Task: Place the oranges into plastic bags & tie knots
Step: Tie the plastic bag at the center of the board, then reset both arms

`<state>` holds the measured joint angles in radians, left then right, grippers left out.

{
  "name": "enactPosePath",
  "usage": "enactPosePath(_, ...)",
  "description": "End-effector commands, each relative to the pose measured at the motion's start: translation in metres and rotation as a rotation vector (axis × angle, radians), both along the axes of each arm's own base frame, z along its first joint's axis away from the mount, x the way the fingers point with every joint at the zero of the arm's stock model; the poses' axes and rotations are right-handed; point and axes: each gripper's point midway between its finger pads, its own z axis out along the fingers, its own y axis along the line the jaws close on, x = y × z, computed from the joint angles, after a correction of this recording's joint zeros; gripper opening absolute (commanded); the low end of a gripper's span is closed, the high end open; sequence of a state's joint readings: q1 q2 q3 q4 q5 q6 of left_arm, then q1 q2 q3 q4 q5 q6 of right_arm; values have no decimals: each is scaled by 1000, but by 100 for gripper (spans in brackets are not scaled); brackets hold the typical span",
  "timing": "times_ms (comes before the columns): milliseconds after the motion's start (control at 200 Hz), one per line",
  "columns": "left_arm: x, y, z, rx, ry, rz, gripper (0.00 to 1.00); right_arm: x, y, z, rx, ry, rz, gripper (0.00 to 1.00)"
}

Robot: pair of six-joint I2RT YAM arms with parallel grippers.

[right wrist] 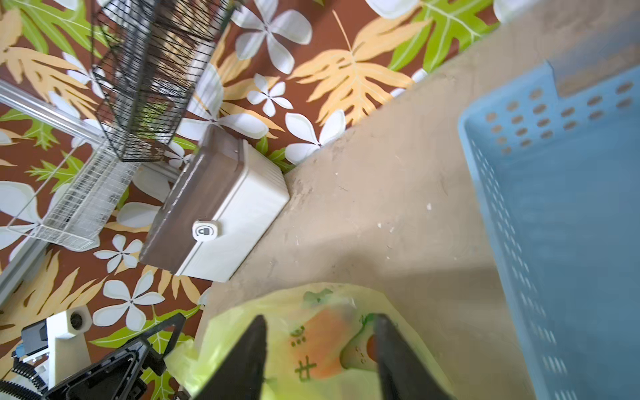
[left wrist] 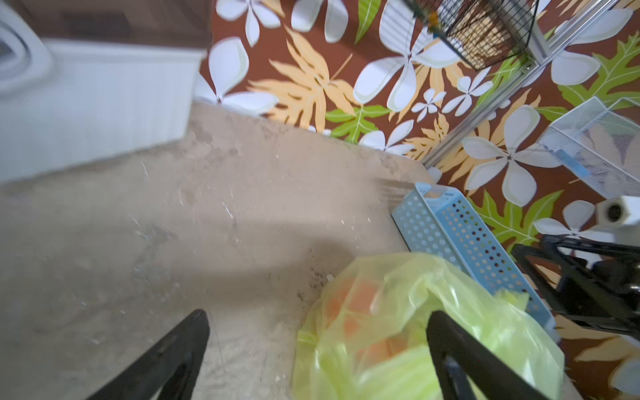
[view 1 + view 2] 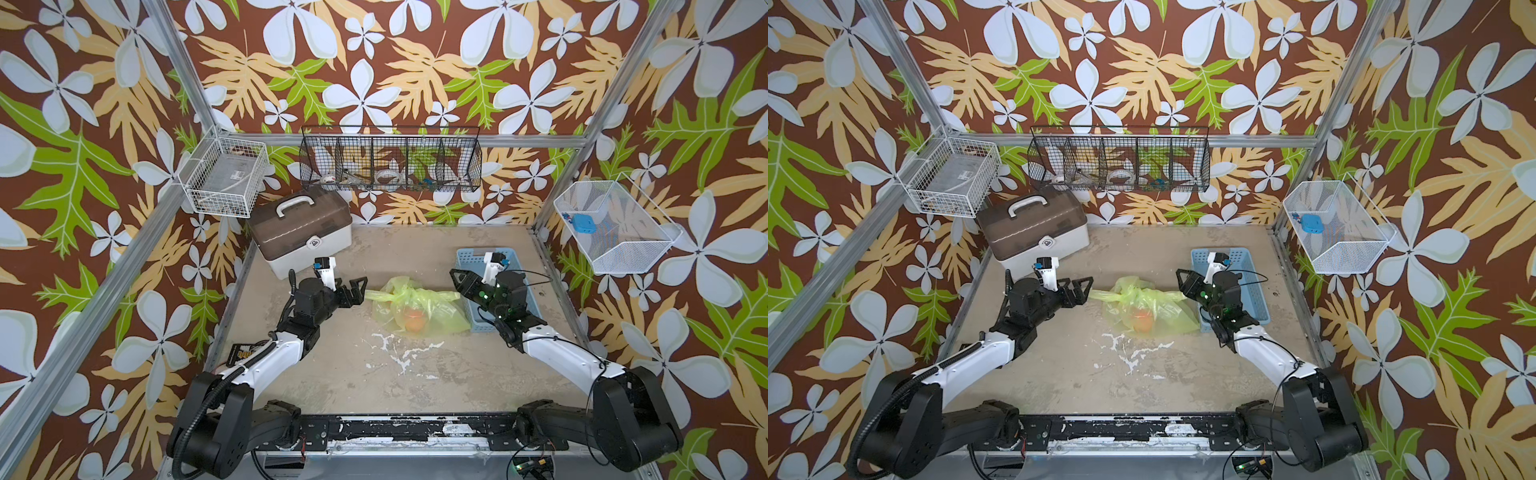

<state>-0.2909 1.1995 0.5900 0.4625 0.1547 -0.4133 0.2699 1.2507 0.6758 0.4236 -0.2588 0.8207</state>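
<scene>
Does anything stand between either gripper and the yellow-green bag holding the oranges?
Nothing visible does. The left gripper and right gripper flank the plastic bag, jaws apart, tips at its edges. The blue basket sits beside the bag on the right gripper's side, not between.

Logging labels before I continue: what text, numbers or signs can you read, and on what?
Padlock symbol: on the box latch.
Green print on the plastic bag: too blurred to read.
Small label in the white wire basket: too small to read.
No readable words or numbers anywhere.
</scene>
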Motion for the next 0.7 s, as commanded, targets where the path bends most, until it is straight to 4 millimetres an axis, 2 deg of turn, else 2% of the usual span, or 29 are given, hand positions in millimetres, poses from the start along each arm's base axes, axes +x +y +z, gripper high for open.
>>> enactPosePath(0, 10, 26, 39, 75, -104, 129, 100, 5, -10, 27, -86, -47, -17, 99)
enactPosePath(85, 12, 42, 67, 99, -176, 205, 100, 10, -32, 49, -127, -62, -84, 100)
enactPosePath(145, 13, 57, 82, 127, -215, 273, 100, 14, -56, 61, -156, -65, -151, 100)
enactPosePath(215, 16, 80, 91, 149, -239, 359, 100, 20, -93, 70, -215, -49, -278, 100)
enactPosePath(320, 19, 111, 95, 203, -270, 456, 100, 23, -145, 69, -453, -11, -503, 100)
enactPosePath(400, 16, 132, 88, 258, -307, 514, 100, 16, -182, 61, -610, -4, -679, 99)
enactPosePath(490, 9, 150, 77, 273, -337, 577, 100, 2, -205, 50, -694, -59, -801, 100)
enactPosePath(591, 5, 162, 52, 322, -308, 619, 100, -3, -219, 31, -751, -58, -817, 99)
enactPosePath(696, -2, 168, 20, 342, -258, 629, 100, -10, -222, 4, -816, -47, -805, 100)
